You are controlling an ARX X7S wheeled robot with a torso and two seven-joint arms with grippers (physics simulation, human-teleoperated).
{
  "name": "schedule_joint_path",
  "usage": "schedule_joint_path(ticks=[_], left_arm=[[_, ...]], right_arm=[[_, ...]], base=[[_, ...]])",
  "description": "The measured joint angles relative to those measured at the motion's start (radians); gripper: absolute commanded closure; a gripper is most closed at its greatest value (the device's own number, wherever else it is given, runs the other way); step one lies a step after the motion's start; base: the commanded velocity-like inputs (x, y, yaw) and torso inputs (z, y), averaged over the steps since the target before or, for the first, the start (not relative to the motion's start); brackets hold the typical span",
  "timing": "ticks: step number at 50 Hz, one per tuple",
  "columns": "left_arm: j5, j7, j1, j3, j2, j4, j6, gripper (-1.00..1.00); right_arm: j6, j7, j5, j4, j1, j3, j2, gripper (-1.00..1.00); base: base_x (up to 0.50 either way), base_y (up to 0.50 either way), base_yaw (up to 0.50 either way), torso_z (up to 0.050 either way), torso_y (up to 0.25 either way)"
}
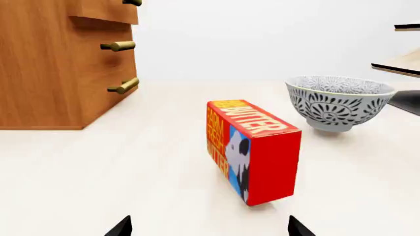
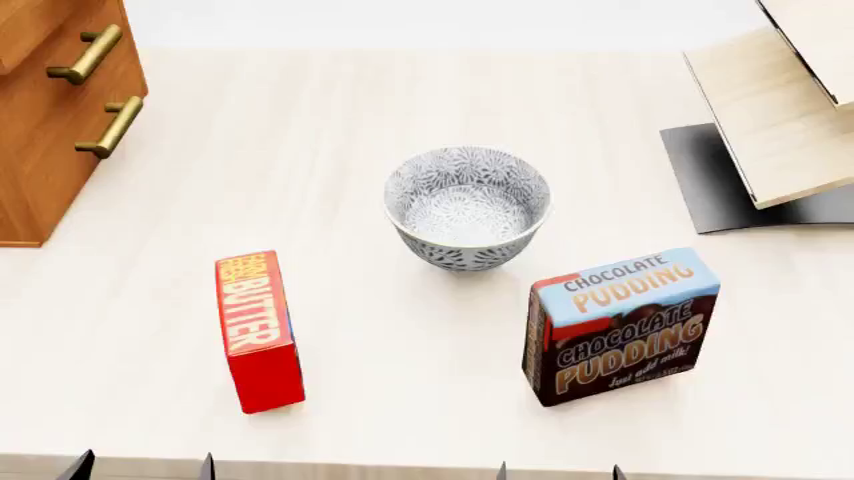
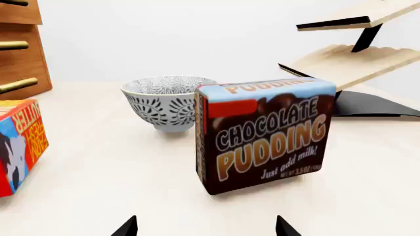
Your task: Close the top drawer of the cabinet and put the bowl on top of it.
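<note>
The orange-brown cabinet stands at the table's far left, also in the left wrist view. Its top drawer juts out past the two lower fronts; only a corner of it shows in the head view. The white bowl with a dark leaf pattern sits upright mid-table, seen too by both wrists. My left gripper and right gripper hang open and empty at the near table edge, well short of the bowl.
A red butter box lies ahead of the left gripper. A chocolate pudding box stands ahead of the right gripper. A pale wood shelf on a black base occupies the far right.
</note>
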Motion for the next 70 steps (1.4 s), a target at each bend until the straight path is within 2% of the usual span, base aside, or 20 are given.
schedule_joint_path(ticks=[13,32,37,70], left_arm=[[-0.008,-0.083,-0.002,0.017,-0.026,0.318,-0.232,-1.00],[-0.018,-0.166,-0.072,0.043,-0.070,0.631,-0.479,-1.00],[-0.023,-0.179,-0.079,0.043,-0.079,0.670,-0.507,-1.00],[-0.055,-0.241,-0.081,0.060,-0.119,0.739,-0.545,-1.00]], right_arm=[[0.234,0.013,-0.029,-0.298,0.022,-0.035,0.043,-1.00],[0.524,0.035,-0.067,-0.615,0.122,-0.070,0.094,-1.00],[0.553,0.047,-0.069,-0.646,0.132,-0.068,0.100,-1.00],[0.558,0.087,-0.052,-0.666,0.138,-0.092,0.139,-1.00]], base=[[0.00,0.00,0.00,0.000,0.000],[0.00,0.00,0.00,0.000,0.000],[0.00,0.05,0.00,0.000,0.000],[0.00,0.50,0.00,0.000,0.000]])
